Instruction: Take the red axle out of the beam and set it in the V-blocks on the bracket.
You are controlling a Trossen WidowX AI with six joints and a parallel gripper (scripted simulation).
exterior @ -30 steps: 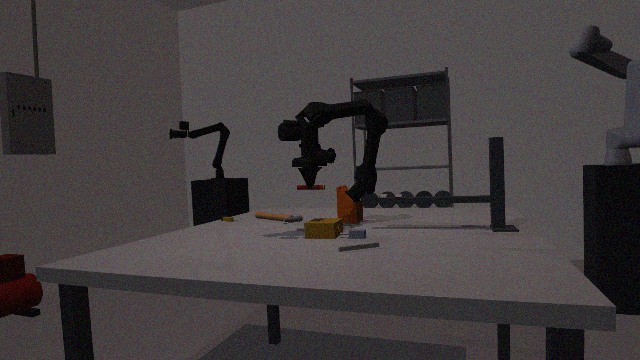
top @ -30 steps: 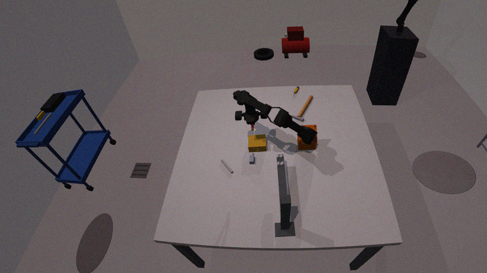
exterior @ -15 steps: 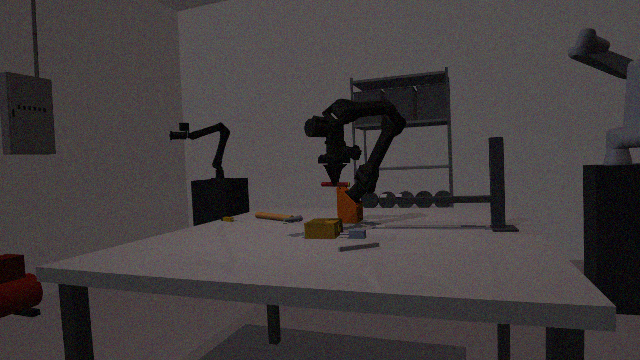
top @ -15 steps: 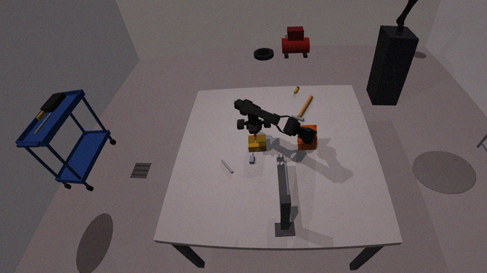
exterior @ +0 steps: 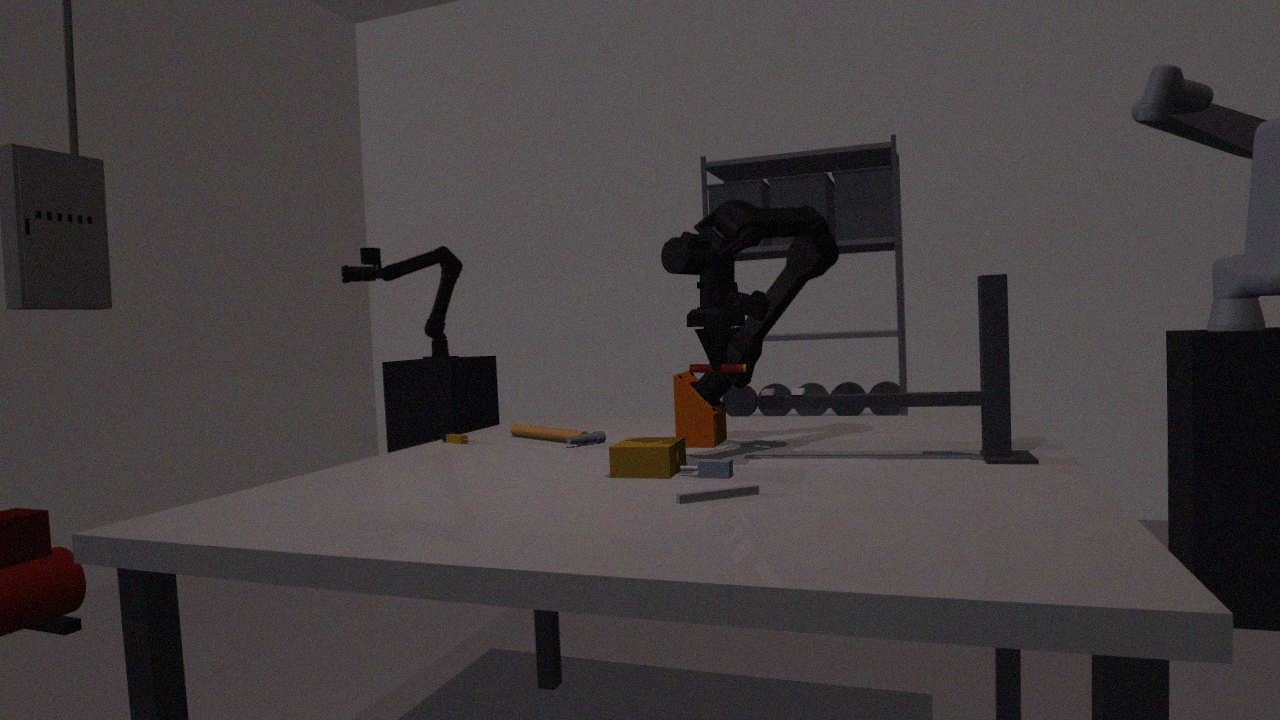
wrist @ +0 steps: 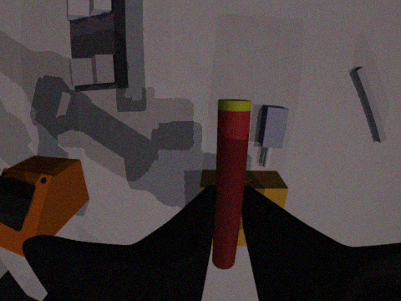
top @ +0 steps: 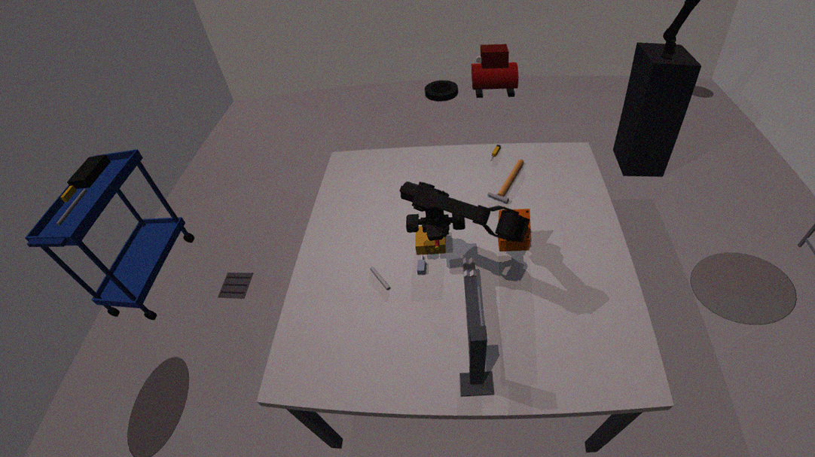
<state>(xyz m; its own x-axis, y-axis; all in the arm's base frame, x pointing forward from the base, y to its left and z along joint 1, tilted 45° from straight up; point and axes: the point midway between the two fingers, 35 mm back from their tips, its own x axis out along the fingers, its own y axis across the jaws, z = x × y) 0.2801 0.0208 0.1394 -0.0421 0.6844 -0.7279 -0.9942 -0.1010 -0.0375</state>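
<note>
"Where's the red axle (top: 437,244) (exterior: 702,368) (wrist: 232,163)?"

"Aloft, higher than the yellow block (top: 424,246) (exterior: 640,459) (wrist: 276,194) on the desk (top: 370,359) (exterior: 537,546) (wrist: 326,184), gripped by nearly closed jaws (top: 437,240) (exterior: 716,365); the block sits beside a small blue-grey piece (top: 421,266) (exterior: 715,469) (wrist: 275,127)."

this looks like a robotics workshop or lab. the white worktable (top: 369,353) (exterior: 572,537) is the landmark: on it lie a wooden-handled hammer (top: 511,178) (exterior: 547,433) and a small yellow-handled screwdriver (top: 495,150). beyond the table's far edge in the top view, a red air compressor (top: 494,75) stands on the floor near a black tire (top: 441,95). left of the table is a blue tool cart (top: 77,229); right of it, a second black robot arm (top: 686,11) (exterior: 445,284) tops a dark pedestal. in the exterior view, a grey metal shelf unit (exterior: 897,268) rises behind the table.
</note>
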